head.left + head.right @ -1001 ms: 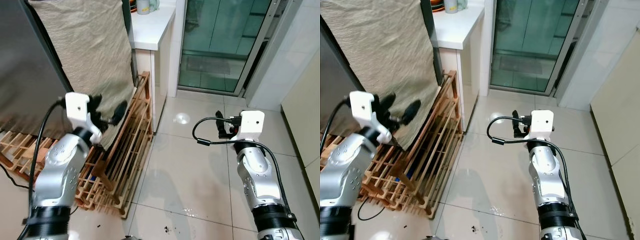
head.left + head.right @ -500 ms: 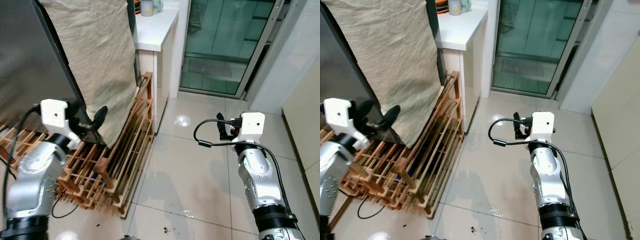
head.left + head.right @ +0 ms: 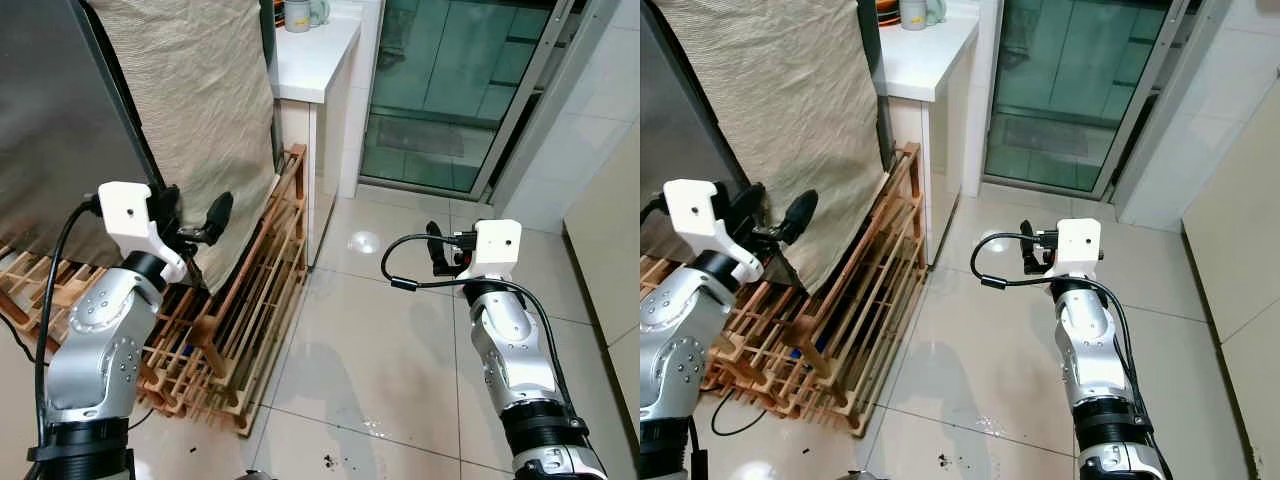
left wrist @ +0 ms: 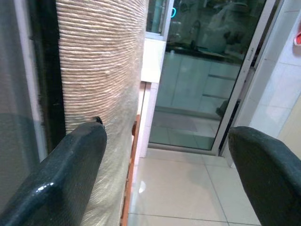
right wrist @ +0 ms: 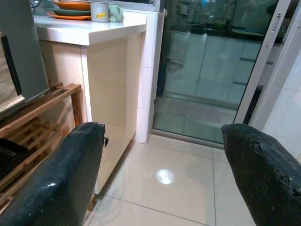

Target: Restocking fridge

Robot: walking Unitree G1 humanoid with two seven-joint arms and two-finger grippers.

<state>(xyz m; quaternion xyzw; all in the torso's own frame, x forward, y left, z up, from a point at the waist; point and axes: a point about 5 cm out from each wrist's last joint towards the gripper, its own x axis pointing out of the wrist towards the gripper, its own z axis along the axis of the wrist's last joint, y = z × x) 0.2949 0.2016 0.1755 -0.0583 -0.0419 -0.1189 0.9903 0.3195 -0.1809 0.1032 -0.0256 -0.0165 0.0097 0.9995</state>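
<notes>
The fridge [image 3: 60, 120] stands at our ten o'clock, a dark steel body with a beige woven cloth [image 3: 190, 90] draped down the side that faces us. Our left gripper [image 3: 190, 215] is raised just in front of that cloth, near its lower edge, with its jaws spread wide and nothing between them; in the left wrist view the two black fingers [image 4: 70, 169] frame the cloth and the tiled floor.

Under and beside the fridge lies a wooden slatted rack [image 3: 250, 290], running from nine o'clock toward twelve. Behind it, at twelve o'clock, a white desk [image 3: 310, 60] carries a pale cup [image 3: 296, 14] and, seen from the right wrist view, orange plates [image 5: 70, 5].

Our right gripper [image 3: 440, 250] hovers at two o'clock over the glossy floor tiles [image 3: 380, 350], jaws spread apart (empty too), with a black cable [image 3: 400, 270] looping off its wrist. Beyond it, at one o'clock, is a glass sliding door [image 3: 460, 90] with a metal frame.
</notes>
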